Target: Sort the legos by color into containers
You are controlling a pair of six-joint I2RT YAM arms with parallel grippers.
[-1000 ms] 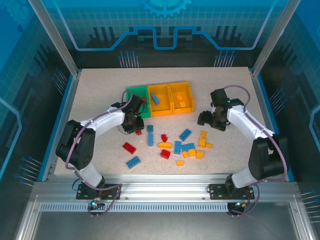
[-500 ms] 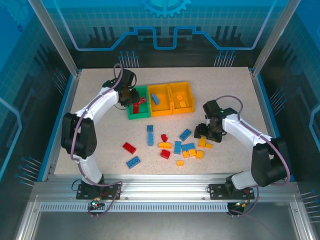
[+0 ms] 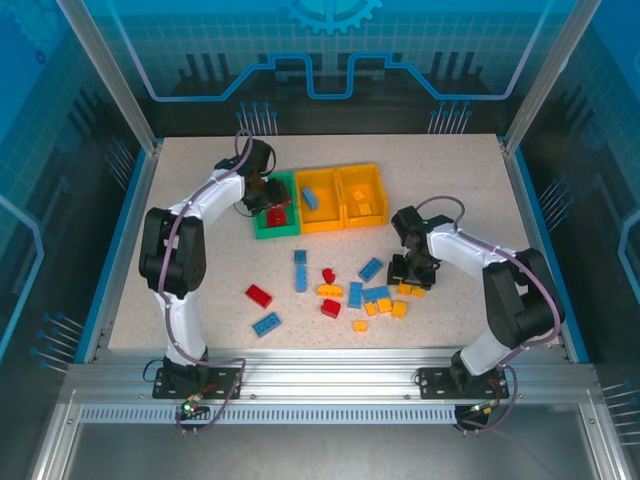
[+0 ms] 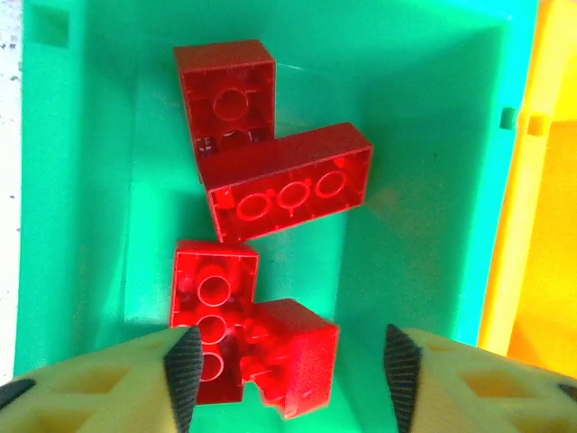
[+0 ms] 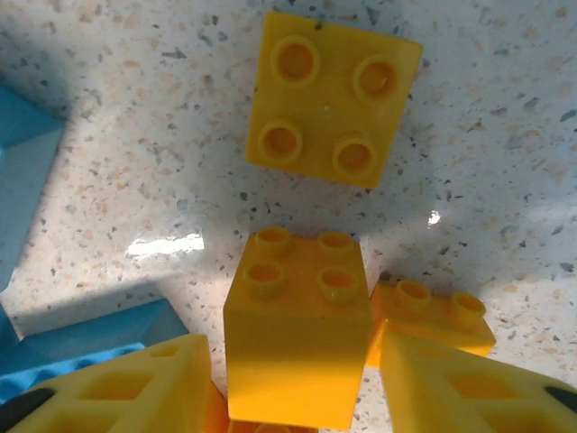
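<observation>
My left gripper (image 4: 288, 379) hangs open over the green container (image 4: 406, 108). A red lego (image 4: 293, 356) lies loose between its fingers among several other red legos (image 4: 288, 180). From above, the left gripper (image 3: 272, 205) sits over that green container (image 3: 258, 190). My right gripper (image 5: 293, 388) is low over the table with a yellow lego (image 5: 297, 343) standing between its fingers. Slim gaps remain on both sides, so it is open. Seen from above, the right gripper (image 3: 408, 278) is at the yellow legos (image 3: 385, 305).
Two yellow containers (image 3: 318, 176) (image 3: 362, 170) adjoin the green one; the middle holds a blue brick (image 3: 311, 198). Loose red (image 3: 259, 296) and blue (image 3: 266, 324) bricks lie mid-table. Other yellow bricks and blue ones (image 5: 90, 334) crowd the right gripper.
The left gripper carried a red brick from the table to the green container, then opened and dropped it. The right gripper moved left and down to the yellow bricks, its jaws narrowing.
</observation>
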